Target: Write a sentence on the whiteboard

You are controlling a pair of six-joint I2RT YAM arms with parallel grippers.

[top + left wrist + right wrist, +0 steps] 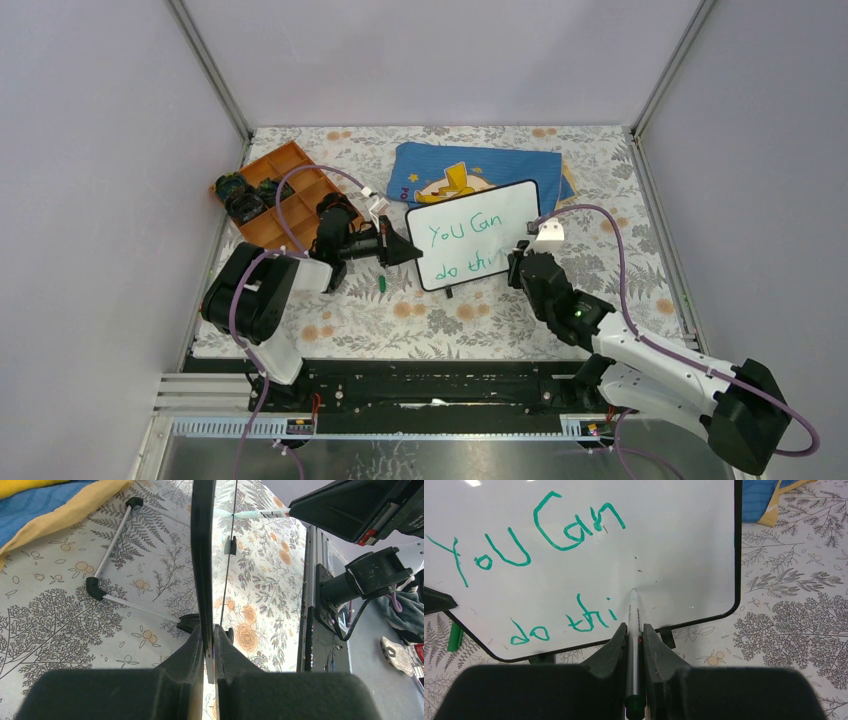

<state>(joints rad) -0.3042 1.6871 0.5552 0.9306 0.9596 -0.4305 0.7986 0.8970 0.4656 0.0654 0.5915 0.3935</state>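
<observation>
The whiteboard stands tilted on the table, black-framed. Green words on it read "You Can" above "do thi". My left gripper is shut on the board's left edge, which runs edge-on between its jaws in the left wrist view. My right gripper is shut on a grey marker. The marker's tip touches the board just right of "thi". From above, the right gripper sits at the board's lower right corner.
A blue cloth with a yellow figure lies behind the board. An orange compartment tray holding dark items sits at the back left. A small green cap lies on the floral table cover near the left gripper. The board's wire stand rests behind it.
</observation>
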